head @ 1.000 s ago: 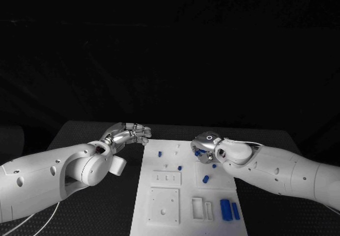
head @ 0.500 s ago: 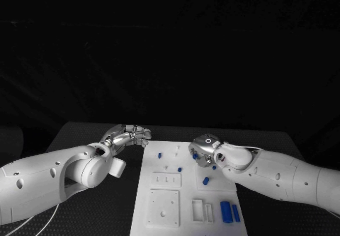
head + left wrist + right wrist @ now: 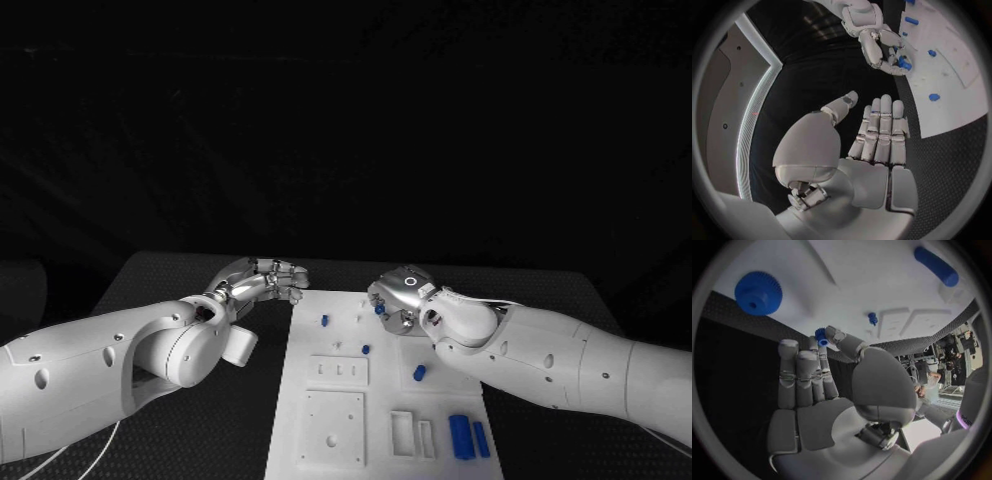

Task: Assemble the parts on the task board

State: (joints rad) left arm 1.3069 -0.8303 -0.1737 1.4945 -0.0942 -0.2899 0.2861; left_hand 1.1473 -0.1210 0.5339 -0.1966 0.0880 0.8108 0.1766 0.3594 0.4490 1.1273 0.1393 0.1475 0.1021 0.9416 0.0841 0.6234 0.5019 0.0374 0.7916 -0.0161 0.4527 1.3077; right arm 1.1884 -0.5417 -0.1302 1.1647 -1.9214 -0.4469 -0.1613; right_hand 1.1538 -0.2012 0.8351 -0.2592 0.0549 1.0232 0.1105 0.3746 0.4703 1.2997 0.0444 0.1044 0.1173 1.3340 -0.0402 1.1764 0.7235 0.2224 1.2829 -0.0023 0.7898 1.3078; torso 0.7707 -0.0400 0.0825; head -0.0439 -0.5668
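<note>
The white task board (image 3: 450, 380) lies lengthwise in the middle of the table. My right hand (image 3: 398, 298) is down low at its far end and pinches a small blue toothed part (image 3: 821, 336) between thumb and fingertip; the left wrist view shows that hand (image 3: 881, 46) with the blue part (image 3: 902, 63). My left hand (image 3: 268, 277) hangs beside the board's far left corner, fingers straight and side by side (image 3: 879, 131), holding nothing. A bigger blue gear (image 3: 758, 292) and a blue peg (image 3: 872, 318) sit on the board near my right hand.
More blue parts lie on the board: a peg (image 3: 326, 320), another (image 3: 366, 349), a short piece (image 3: 418, 373) and two long pieces (image 3: 460, 433) near the front right. White recessed blocks (image 3: 335, 412) take up the board's near left. Black table (image 3: 216, 420) surrounds it.
My right hand has carried the small blue part leftward and farther along the board. The left hand has stayed still.
</note>
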